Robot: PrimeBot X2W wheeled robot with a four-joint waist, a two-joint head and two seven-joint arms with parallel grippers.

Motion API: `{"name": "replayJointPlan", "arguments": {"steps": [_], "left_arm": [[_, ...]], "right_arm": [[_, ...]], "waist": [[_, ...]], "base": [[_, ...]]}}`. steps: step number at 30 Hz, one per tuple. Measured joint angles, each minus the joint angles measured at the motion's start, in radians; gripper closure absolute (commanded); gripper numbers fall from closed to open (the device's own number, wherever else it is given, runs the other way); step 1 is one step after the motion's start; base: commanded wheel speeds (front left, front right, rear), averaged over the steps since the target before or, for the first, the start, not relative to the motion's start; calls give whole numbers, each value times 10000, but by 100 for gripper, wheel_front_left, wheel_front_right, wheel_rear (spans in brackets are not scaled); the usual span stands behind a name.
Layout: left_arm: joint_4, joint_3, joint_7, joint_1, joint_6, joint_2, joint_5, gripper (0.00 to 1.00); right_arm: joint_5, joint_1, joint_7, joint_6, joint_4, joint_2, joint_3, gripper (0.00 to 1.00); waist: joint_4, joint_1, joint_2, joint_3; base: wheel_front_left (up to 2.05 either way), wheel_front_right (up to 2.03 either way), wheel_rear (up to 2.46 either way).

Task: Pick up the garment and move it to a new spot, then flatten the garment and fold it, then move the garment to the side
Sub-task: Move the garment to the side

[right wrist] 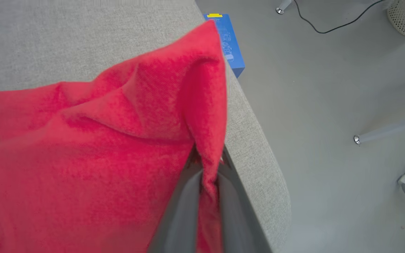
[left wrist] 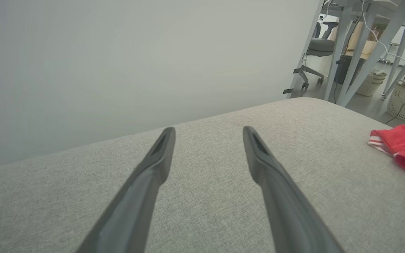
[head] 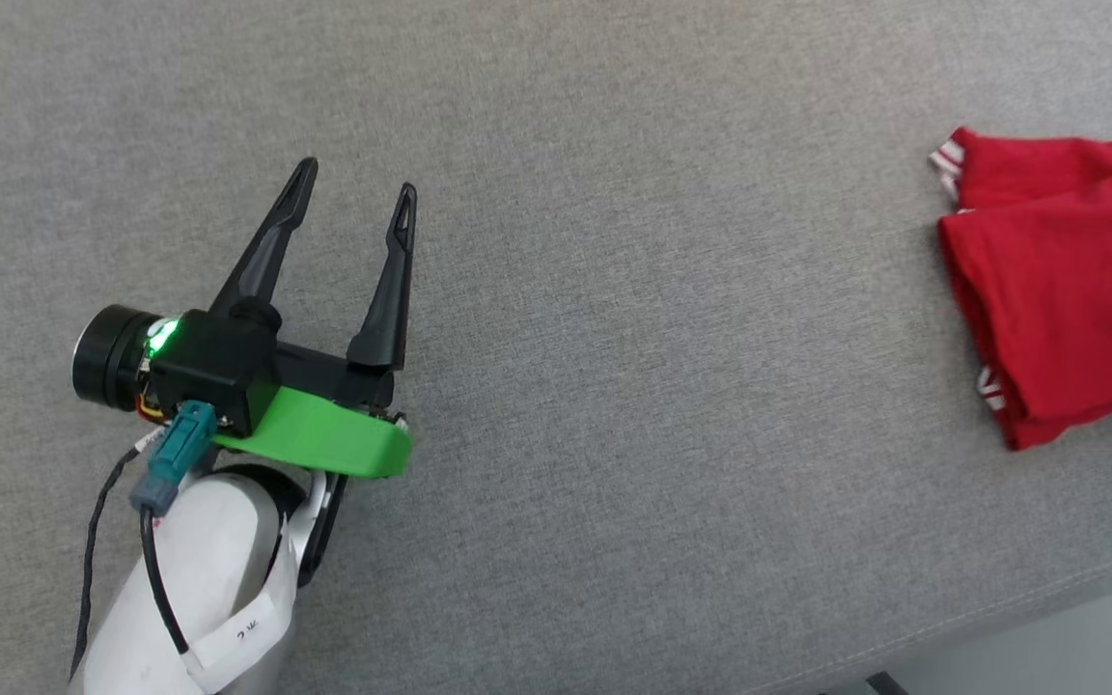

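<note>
found left gripper (head: 358,177), jaws apart, over open surface (head: 614,338), well apart from garment (head: 1068,290). found garment folded near the right edge, one red fold clamped in right gripper (right wrist: 207,165) jaws just beside that edge.

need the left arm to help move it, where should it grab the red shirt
Probably the stacked folded edge of the garment that faces the left gripper, approached from the robot's left, low over the cushion. Layers meet there; the right gripper pinches another fold.
</note>
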Motion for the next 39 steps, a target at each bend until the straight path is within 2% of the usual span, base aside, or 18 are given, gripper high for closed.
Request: {"name": "replayJointPlan", "arguments": {"steps": [7,12,13,15,22,29,33,39], "left_arm": [[-418,-213,119,-660,-174,111,138,0],[-539,-307,117,-906,-249,140,196,0],[-539,-316,105,-916,-249,140,196,0],[-523,-345,100,-921,-249,140,196,0],[-198,-376,-130,-925,-247,128,176,0],[405,-431,-527,-715,-157,-163,-33,0],[765,-401,-740,-273,-21,-372,-253,0],[1126,-226,-880,489,209,-531,-525,0]], "right_arm": [[-1120,-1400,-1187,0,1703,-420,-1337,100],[-1835,-1993,-2105,0,2585,-339,-1743,100],[-1925,-2073,-2355,0,2738,-259,-1730,81],[-1964,-2202,-2675,0,3037,-153,-1710,0],[-2395,-2416,-4128,0,4230,-155,-1802,0],[-2955,-2474,-6149,0,4916,-665,-2019,0],[-2767,-2256,-6876,0,5020,-775,-1425,0],[-1628,-1026,-7612,0,4497,-715,-217,0]], "waist": [[132,1,0,1102],[287,1,0,1694],[325,1,0,1788],[397,1,0,1912],[645,0,0,1832],[741,-1,0,1106],[844,-2,0,496],[1059,-3,0,-477]], "base": [[0,0,0],[0,0,0],[0,0,0],[0,0,0],[0,0,0],[0,0,0],[0,0,0],[0,0,0]]}}
